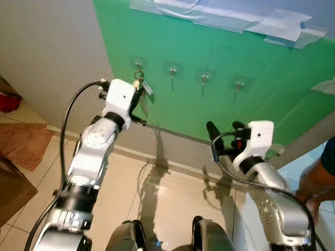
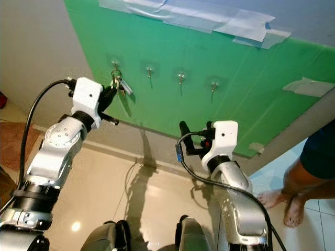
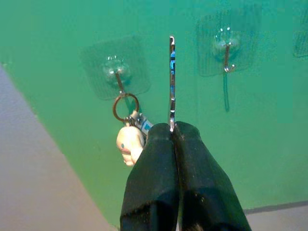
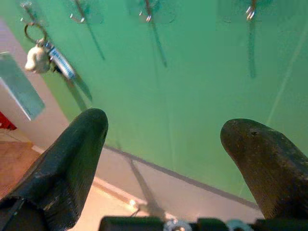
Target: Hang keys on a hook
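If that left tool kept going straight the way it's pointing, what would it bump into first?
Probably the green wall, between the hook bearing the keys and the next hook. The left tool is shut on a key; depth is unclear.

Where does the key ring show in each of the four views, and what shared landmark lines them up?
Left eye view: key ring on the leftmost hook, by the left claw.
Right eye view: key ring, upper left.
Left wrist view: key ring, left of centre, beside the shut fingers.
Right wrist view: key ring, top left corner.
Landmark: the leftmost hook on the green wall.
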Motion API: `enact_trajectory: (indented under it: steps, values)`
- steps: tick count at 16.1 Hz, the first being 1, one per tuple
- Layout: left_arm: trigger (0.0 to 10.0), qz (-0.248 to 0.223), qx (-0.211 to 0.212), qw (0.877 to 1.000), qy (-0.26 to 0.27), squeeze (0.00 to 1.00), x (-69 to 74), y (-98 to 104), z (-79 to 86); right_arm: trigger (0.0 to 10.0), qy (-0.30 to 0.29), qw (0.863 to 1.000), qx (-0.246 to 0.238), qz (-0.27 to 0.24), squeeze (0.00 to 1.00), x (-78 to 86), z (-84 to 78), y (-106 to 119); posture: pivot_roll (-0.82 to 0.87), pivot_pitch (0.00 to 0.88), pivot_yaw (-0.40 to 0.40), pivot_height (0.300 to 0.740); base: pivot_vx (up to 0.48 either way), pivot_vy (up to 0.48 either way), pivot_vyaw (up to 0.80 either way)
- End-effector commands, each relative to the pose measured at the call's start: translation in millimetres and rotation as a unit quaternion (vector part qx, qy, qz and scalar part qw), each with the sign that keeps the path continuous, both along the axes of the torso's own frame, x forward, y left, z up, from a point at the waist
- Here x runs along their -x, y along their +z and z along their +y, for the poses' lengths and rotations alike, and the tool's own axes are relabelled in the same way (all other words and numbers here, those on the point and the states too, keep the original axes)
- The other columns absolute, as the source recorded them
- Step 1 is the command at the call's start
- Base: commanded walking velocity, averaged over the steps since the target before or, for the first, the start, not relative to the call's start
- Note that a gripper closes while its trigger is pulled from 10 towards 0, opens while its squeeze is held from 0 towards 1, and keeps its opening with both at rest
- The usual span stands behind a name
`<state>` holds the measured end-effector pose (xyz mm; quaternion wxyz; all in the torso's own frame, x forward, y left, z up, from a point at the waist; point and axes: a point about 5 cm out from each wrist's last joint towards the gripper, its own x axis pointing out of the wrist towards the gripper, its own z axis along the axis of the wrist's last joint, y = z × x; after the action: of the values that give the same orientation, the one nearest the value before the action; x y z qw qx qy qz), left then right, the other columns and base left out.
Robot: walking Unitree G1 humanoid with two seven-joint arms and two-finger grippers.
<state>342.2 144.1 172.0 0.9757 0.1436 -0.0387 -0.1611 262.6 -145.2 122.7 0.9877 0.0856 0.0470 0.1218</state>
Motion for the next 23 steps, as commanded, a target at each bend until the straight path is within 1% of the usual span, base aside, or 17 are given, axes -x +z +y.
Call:
enact_trajectory:
  steps: [1, 3, 4, 6, 12, 18, 21, 23]
  values:
    - [0.0, -0.011, -0.014, 1.0, -0.006, 0.0, -3.2, 2.3, -3.5, 10.0, 0.0, 1.0, -0.001, 0.002, 0.0, 2.6, -0.1, 1.0, -0.21, 0.172, 0.011, 0.71, 0.0, 0.0, 0.0]
    - [0.0, -0.014, -0.03, 0.999, -0.001, 0.0, -9.4, 2.9, -5.4, 10.0, 0.0, 1.0, -0.001, 0.003, 0.0, 2.8, 0.4, 0.9, -0.21, 0.17, 0.015, 0.71, 0.0, 0.0, 0.0]
    - [0.0, -0.012, -0.039, 0.999, 0.007, 0.0, -15.5, 1.8, -4.4, 10.0, -0.001, 1.0, -0.001, 0.002, 0.0, 3.0, -0.2, 1.1, -0.22, 0.169, 0.019, 0.71, 0.0, 0.0, 0.0]
    - [0.0, -0.011, -0.044, 0.999, 0.008, 0.0, -22.8, 0.8, -7.9, 10.0, -0.003, 1.0, -0.001, 0.003, 0.0, 4.7, -0.8, 0.1, -0.22, 0.166, 0.022, 0.71, 0.0, 0.0, 0.0]
    - [0.0, -0.013, -0.038, 0.999, 0.003, 0.0, -31.0, -0.9, -14.7, 10.0, -0.003, 1.0, 0.0, 0.007, 0.0, 7.3, 1.8, -2.7, -0.23, 0.164, 0.025, 0.71, 0.0, 0.0, 0.0]
    - [0.0, -0.029, -0.052, 0.998, -0.031, 0.0, -35.4, 2.2, -36.4, 10.0, 0.012, 1.0, 0.0, 0.012, 0.0, 8.0, 8.2, -4.9, -0.21, 0.171, 0.011, 0.71, 0.0, 0.0, 0.0]
    - [0.0, -0.032, -0.054, 0.998, -0.028, 0.0, -38.1, 3.1, -37.3, 10.0, 0.013, 1.0, 0.001, 0.011, 0.0, 6.7, 8.3, -3.7, -0.21, 0.173, 0.009, 0.71, 0.0, 0.0, 0.0]
    - [0.0, -0.034, -0.062, 0.997, -0.023, 0.0, -40.6, 3.4, -38.8, 10.0, 0.014, 1.0, 0.001, 0.008, 0.0, 6.2, 8.1, -2.0, -0.22, 0.179, 0.009, 0.71, 0.0, 0.0, 0.0]
